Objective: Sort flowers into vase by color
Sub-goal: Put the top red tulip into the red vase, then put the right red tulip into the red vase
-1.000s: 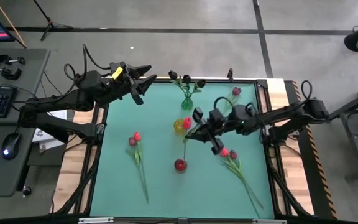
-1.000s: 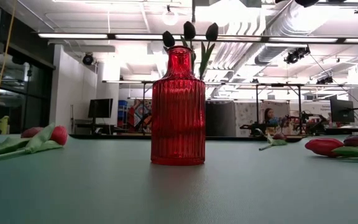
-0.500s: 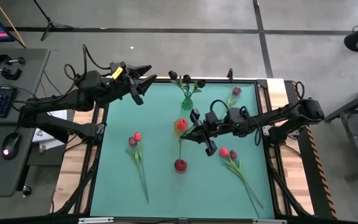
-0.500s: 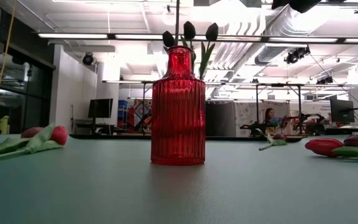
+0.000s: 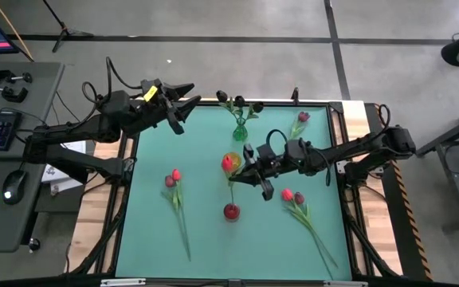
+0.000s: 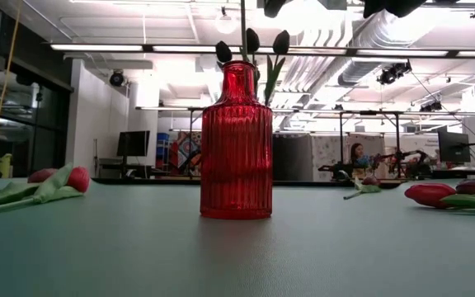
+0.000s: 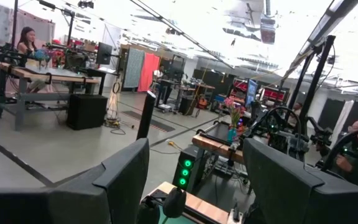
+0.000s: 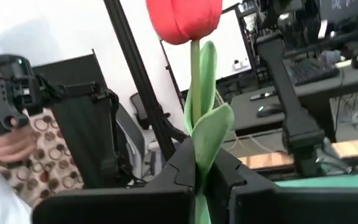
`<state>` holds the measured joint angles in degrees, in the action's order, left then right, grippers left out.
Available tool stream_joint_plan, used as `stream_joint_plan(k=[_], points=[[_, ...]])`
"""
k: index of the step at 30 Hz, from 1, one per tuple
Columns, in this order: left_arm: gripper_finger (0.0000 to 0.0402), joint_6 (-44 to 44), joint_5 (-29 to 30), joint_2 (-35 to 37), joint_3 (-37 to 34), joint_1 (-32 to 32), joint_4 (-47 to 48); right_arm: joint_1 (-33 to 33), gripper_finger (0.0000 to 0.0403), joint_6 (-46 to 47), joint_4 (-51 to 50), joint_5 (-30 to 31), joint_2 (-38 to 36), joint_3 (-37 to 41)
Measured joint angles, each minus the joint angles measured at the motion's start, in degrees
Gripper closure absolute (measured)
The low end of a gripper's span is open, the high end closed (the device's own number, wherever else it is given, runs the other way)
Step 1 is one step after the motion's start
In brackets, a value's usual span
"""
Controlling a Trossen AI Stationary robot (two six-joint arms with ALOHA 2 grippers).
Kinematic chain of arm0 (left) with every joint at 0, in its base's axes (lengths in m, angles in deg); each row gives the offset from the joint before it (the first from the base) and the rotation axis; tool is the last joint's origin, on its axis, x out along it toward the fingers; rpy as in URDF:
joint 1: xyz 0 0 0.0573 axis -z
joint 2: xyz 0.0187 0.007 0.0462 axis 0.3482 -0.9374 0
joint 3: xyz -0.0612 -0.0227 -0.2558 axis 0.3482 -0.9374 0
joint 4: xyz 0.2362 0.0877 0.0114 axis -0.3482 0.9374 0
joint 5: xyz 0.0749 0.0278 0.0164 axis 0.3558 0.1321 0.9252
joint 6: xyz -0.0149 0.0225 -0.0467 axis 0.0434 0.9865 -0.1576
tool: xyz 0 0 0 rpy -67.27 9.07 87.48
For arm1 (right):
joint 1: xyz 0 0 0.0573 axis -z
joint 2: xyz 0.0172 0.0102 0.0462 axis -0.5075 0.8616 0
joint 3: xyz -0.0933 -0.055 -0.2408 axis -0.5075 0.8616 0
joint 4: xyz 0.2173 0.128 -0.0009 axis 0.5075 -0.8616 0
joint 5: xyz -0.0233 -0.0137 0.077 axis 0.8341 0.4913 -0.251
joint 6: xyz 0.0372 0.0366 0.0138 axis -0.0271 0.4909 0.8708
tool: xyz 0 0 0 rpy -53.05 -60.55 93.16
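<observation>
- Right gripper [image 5: 249,170] hovers over table centre, fingers clamped on the stem of a red tulip [image 8: 185,17]; the right wrist view shows the stem and leaf pinched between the pads, head up.
- In the high view the held tulip's head sits at about [image 5: 229,163], right by the yellow vase [image 5: 229,163], stem hanging toward the red vase [image 5: 231,211].
- Step in hand, my read: carrying a red flower to its vase. Red vase [image 6: 237,142] is the likely target.
- Next move calls for lining the stem end up over the narrow neck, lowering, then letting go.
- Dark tulips [image 5: 237,101] are already in the green vase [image 5: 240,129].
- Loose tulips lie left [image 5: 172,180], right [image 5: 292,195] and at the back [image 5: 302,117].
- Left gripper [image 5: 183,104] waits at the table's back-left corner, fingers wide apart, empty.
</observation>
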<state>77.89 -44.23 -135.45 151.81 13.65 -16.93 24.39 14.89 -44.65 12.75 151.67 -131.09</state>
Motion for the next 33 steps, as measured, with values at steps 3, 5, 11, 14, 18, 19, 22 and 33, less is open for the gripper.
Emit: stream_joint_plan(k=[3,5,11,14,18,19,22,33], points=[[0.0154,0.0,0.0,0.0,0.01,0.0,0.01,0.0,0.0385,4.01,-1.21,-0.01,0.0,0.0],[0.0154,0.0,0.0,0.0,-0.01,0.0,-0.01,0.0,0.0368,6.53,-2.85,0.29,0.0,0.0],[0.0154,0.0,0.0,0.0,-0.01,0.0,-0.01,-0.04,0.028,12.45,-6.36,-0.12,-0.02,0.0],[0.0154,0.0,0.0,0.0,-0.01,0.0,0.01,-0.04,0.0228,13.58,-7.81,-3.09,-0.6,0.0],[0.0154,0.0,0.0,0.0,0.0,0.0,0.01,-0.04,0.0168,13.54,-15.38,-6.47,-3.66,0.0],[0.0154,0.0,0.0,0.0,-0.01,0.0,0.01,-0.03,0.0156,13.53,-17.64,-6.92,-4.74,0.0],[0.0154,0.0,0.02,0.0,-0.01,0.0,0.04,0.63,0.0133,12.67,-25.82,-7.02,-8.55,0.0],[0.0154,0.0,0.25,0.0,-0.01,0.01,0.08,1.42,0.0124,16.38,-60.15,-6.9,-21.69,-0.02]])
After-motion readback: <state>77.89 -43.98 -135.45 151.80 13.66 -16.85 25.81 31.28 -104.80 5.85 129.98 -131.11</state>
